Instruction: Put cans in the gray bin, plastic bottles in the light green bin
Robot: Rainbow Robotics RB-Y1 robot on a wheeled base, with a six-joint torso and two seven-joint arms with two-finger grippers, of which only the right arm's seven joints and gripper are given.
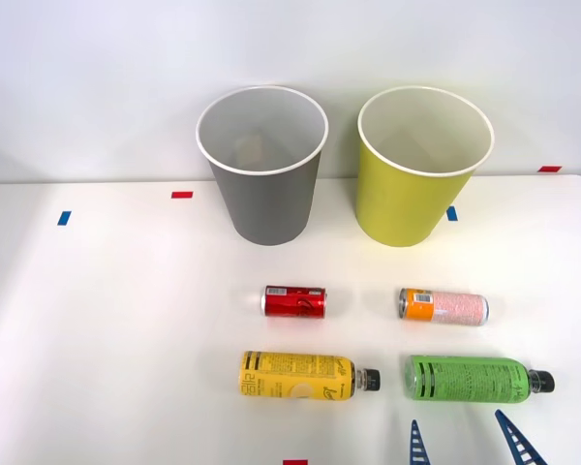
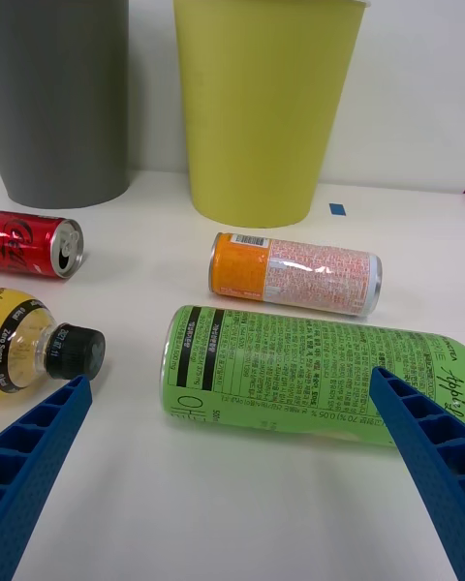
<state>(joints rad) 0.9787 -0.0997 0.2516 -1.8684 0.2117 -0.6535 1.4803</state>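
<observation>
Four things lie on their sides on the white table. The red can (image 1: 293, 301) (image 2: 37, 243) and the slim can (image 1: 443, 306) (image 2: 295, 273) with an orange end form the far row. Nearer me lie the yellow-label bottle (image 1: 304, 375) (image 2: 39, 342) and the green-label bottle (image 1: 476, 378) (image 2: 291, 373), both black-capped. Behind them stand the gray bin (image 1: 263, 170) (image 2: 63, 92) and the light green bin (image 1: 419, 170) (image 2: 262, 107). My right gripper (image 1: 465, 441) (image 2: 232, 465) is open at the front edge, just short of the green-label bottle, holding nothing.
Small red tape marks (image 1: 181, 195) and blue tape marks (image 1: 64, 218) dot the table. A white wall runs behind the bins. The left third of the table (image 1: 107, 320) is bare but for tape marks.
</observation>
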